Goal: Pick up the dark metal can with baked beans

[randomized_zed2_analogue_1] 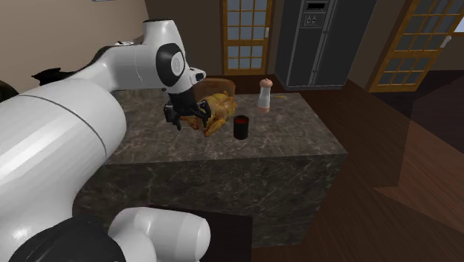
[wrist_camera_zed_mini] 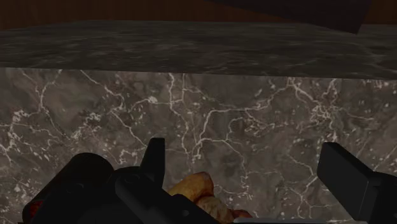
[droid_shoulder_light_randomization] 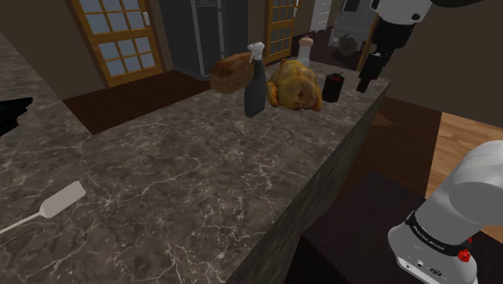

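Plainly, the single dark can (droid_shoulder_light_randomization: 333,86) is standing upright on the dark marble counter (droid_shoulder_light_randomization: 185,177), near its far end. It is sitting just beside the roast chicken (droid_shoulder_light_randomization: 294,87), on the shoulder view's right of the bird. Its label is showing a reddish patch, but the print is too small to read.

The black gripper (droid_shoulder_light_randomization: 365,83) is hanging near the can without touching it, on the shoulder view's right. In the wrist view its fingers (wrist_camera_zed_mini: 154,156) are standing wide apart and gripping nothing, with veined marble showing between them. A bit of the chicken is peeking in below them. A dark rounded shape beside one finger is too hard to make out to name.

One spray bottle (droid_shoulder_light_randomization: 255,81) is standing on the other side of the chicken and covering one end of the one bread loaf (droid_shoulder_light_randomization: 230,71). One pale shaker (droid_shoulder_light_randomization: 305,47) is rising behind the chicken, its base hidden by the bird. In the second exterior view the arm is covering part of the chicken.

One pale spatula (droid_shoulder_light_randomization: 63,199) is lying well apart from the group, its handle cut off by the shoulder view's left edge.
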